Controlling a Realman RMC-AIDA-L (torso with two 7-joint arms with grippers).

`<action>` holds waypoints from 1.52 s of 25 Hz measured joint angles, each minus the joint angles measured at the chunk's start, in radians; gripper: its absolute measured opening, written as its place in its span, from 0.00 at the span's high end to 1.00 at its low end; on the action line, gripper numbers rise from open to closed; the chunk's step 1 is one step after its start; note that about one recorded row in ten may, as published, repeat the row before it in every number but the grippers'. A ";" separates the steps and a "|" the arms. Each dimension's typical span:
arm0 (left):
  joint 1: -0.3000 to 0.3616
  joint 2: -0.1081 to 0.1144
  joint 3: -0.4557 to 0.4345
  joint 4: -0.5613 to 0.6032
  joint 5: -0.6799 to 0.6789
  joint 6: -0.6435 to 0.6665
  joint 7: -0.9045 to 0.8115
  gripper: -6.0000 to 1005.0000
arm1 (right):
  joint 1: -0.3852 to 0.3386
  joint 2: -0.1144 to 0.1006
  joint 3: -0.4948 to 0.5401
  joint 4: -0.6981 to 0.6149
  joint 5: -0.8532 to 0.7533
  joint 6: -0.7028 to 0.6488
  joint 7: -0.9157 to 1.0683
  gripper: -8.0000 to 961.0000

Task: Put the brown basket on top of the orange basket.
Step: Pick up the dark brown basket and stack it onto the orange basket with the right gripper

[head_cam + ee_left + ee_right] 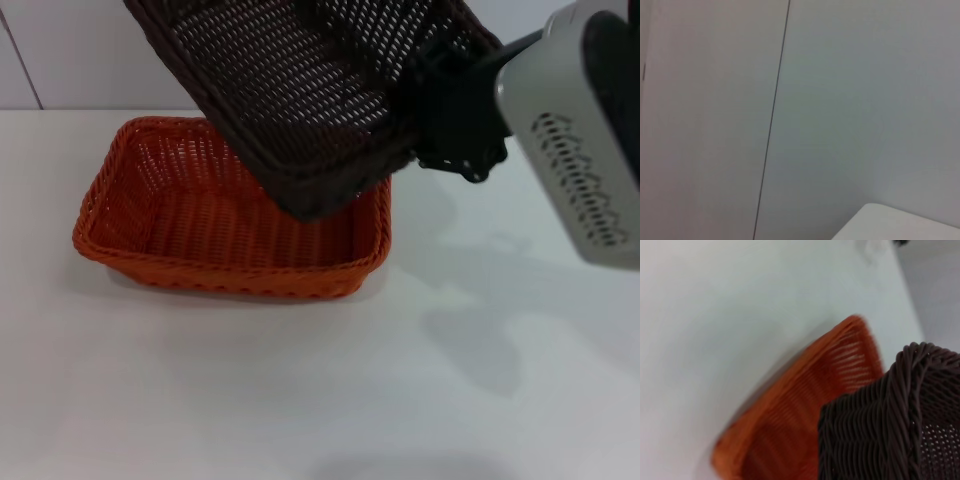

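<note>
The brown basket [310, 90] hangs tilted in the air above the orange basket [200, 215], its lowest corner down near the orange basket's right rim. My right gripper [450, 110] is shut on the brown basket's right end, high at the upper right of the head view. The orange basket rests flat on the white table [300, 400], left of centre. In the right wrist view the brown basket's braided rim [900, 425] shows close up over the orange basket [805, 405]. My left gripper is out of view; its wrist camera faces a wall.
A pale wall [840, 100] with a vertical seam stands behind the table, and a table corner [900, 225] shows in the left wrist view. Bare white tabletop lies in front of and to the right of the orange basket.
</note>
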 joint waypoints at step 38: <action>0.046 -0.007 -0.032 -0.015 0.001 0.031 -0.065 0.19 | 0.005 0.001 0.232 -0.338 0.191 0.080 -0.659 0.84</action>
